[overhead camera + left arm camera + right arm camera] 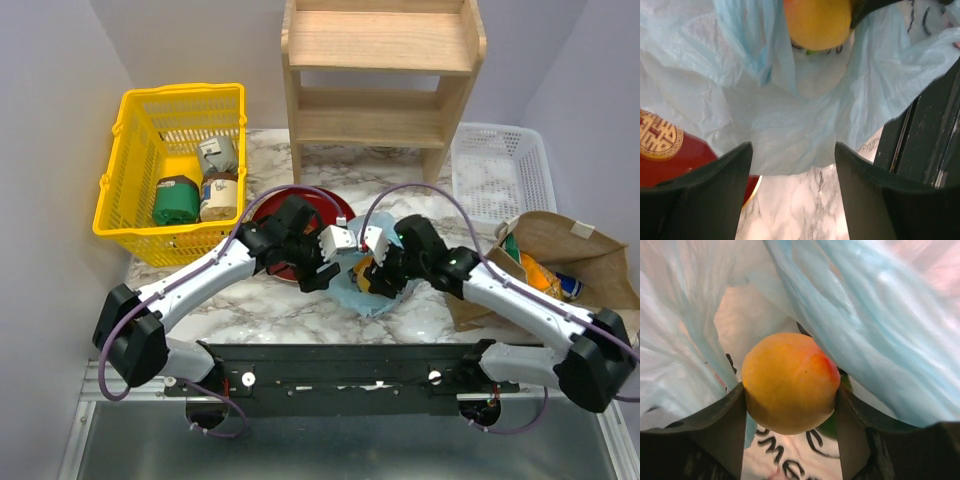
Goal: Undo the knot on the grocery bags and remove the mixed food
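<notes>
**Right gripper clamps the orange fruit inside the blue bag; left gripper stands wide apart**

The right gripper (pixel 790 402) has its two dark fingers (pixel 725 425) pressed against opposite sides of the orange fruit (pixel 790 382), which fills the gap between them. The fruit is yellow-orange with a red blush on one side. It sits within the folds of the blue bag (pixel 880 325), whose thin film drapes above and on both sides of it. Black printed letters show on the plastic below the fruit, and a sliver of green shows at its lower right edge.

The left gripper (pixel 792 155) has its jaws spread wide with nothing between them. Its tips hang well above the marble table (pixel 800 210), just short of the bag's crumpled edge; whether they touch the film cannot be told. A red plate (pixel 675 160) with a gold emblem lies partly under the bag on that side. The fruit appears at the top of this view, with a dark finger of the other arm against it.

From above, both arms meet at the middle of the table over the blue bag, which lies beside the red plate. The brown paper bag (pixel 585 255) lies on its side at the right, well apart, with an orange packet (pixel 537 272) and a can (pixel 570 287) showing at its mouth.
</notes>
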Controlling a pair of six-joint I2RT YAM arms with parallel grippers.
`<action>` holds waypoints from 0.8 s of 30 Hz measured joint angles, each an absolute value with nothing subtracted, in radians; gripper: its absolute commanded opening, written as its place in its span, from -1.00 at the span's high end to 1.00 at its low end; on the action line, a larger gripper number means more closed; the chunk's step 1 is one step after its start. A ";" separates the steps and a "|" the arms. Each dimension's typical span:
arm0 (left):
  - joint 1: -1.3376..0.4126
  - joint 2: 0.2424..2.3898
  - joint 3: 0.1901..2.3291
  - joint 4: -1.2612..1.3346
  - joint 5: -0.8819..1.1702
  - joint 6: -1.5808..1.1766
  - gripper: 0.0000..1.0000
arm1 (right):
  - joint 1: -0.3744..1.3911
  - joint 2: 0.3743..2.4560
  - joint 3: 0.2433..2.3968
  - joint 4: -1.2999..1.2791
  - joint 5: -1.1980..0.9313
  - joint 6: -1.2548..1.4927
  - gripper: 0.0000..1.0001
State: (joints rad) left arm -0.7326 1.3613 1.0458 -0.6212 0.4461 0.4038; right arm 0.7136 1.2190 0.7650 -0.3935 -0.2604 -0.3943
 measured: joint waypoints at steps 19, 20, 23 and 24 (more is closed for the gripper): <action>-0.732 1.411 1.064 -0.634 0.452 0.399 -0.53 | 0.382 1.003 1.225 -0.503 -0.206 -0.378 0.54; -0.732 1.410 1.064 -0.634 0.452 0.399 -0.53 | 0.290 1.042 1.272 -0.485 -0.205 -0.354 0.56; -0.732 1.410 1.066 -0.638 0.452 0.400 -0.53 | 0.080 1.155 1.357 -0.446 -0.214 -0.286 0.59; -0.732 1.410 1.066 -0.638 0.449 0.400 -0.53 | 0.027 1.187 1.363 -0.443 -0.216 -0.265 0.59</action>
State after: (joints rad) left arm -0.7322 1.4097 1.0664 -0.6380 0.4492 0.4000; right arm 0.0269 1.1870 1.3628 -0.4427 -0.2157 -0.2653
